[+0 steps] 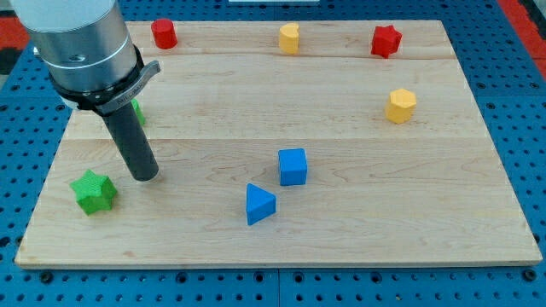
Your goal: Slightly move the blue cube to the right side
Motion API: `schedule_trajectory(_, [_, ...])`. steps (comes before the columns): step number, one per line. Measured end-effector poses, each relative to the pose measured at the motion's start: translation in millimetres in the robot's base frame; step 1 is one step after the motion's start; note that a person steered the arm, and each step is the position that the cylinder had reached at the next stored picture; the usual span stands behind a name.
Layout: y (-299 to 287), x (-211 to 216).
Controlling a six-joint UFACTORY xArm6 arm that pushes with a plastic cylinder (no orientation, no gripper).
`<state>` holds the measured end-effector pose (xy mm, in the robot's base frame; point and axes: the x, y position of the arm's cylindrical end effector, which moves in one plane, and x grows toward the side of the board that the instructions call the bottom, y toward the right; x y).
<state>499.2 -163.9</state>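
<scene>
The blue cube (293, 166) sat a little below the middle of the wooden board (358, 230), just right of centre. Close by, toward the view's bottom left of it, lay the blue triangular block (259, 205) — near the cube but not touching it.

My tip (147, 176) rested on the board toward the view's left, well apart from the blue cube, with bare wood between the two. It was a plain dark rod with nothing to spread or pinch, and it touched no block. Just to the lower left of my tip stood the green star-shaped block (93, 191), near but apart from the rod. A second green block (136, 112) showed only as a sliver behind the rod, at the lower edge of the grey arm housing (78, 47); its shape could not be made out.

Along the view's top edge stood three blocks, well spaced: a red cylinder (164, 33) at the left, a yellow block (290, 38) near the middle — roughly cylindrical, though hard to tell — and a red star-shaped block (386, 40) toward the right. Below the red star, near the right side, sat a yellow hexagonal block (400, 105), well apart from the blue cube.

The board lay on a blue perforated surface (512, 51).
</scene>
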Motion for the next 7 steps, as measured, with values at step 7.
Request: schedule_trajectory(7, [185.0, -17.6])
